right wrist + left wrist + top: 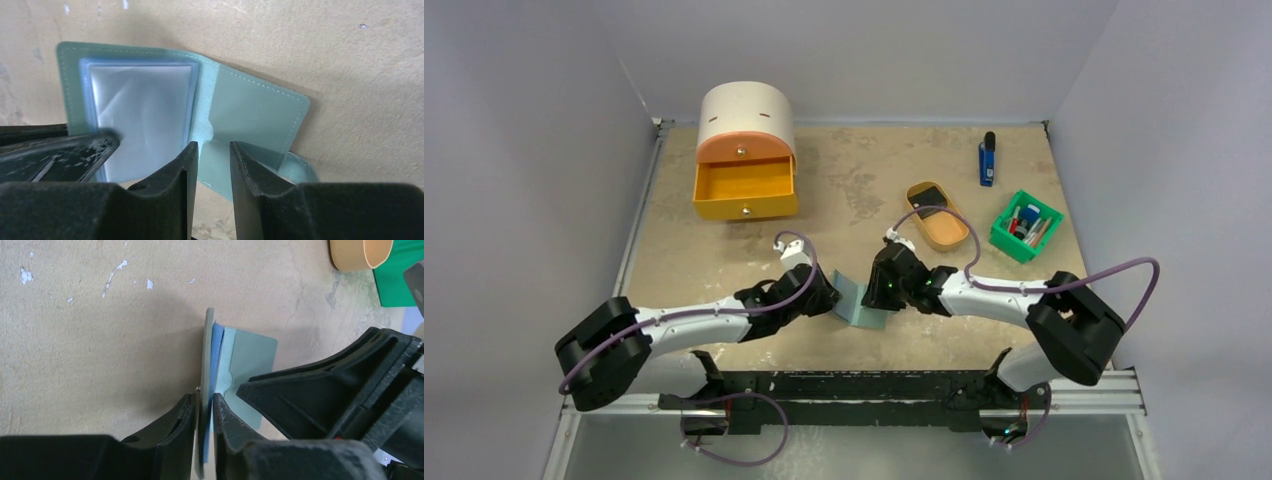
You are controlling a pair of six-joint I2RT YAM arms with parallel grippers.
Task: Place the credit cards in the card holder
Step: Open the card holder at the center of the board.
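Observation:
The grey-green card holder [861,303] lies open on the table between my two grippers. One flap [209,340] stands upright, and my left gripper [204,400] is shut on it, thinly and from the near edge. The other half [250,110] lies flat, and the pale blue-grey inner pocket [140,120] faces the right wrist camera. My right gripper [212,147] is part shut at the flat half's notched pocket edge. A black credit card [931,193] lies in the tan oval tray [946,232] further back.
A green bin [1007,237] of small items stands right of the tray, with a blue-and-black stick [988,158] behind it. A cream and orange drawer cabinet [744,150], its bottom drawer pulled out, stands at the back left. Grey walls enclose the table.

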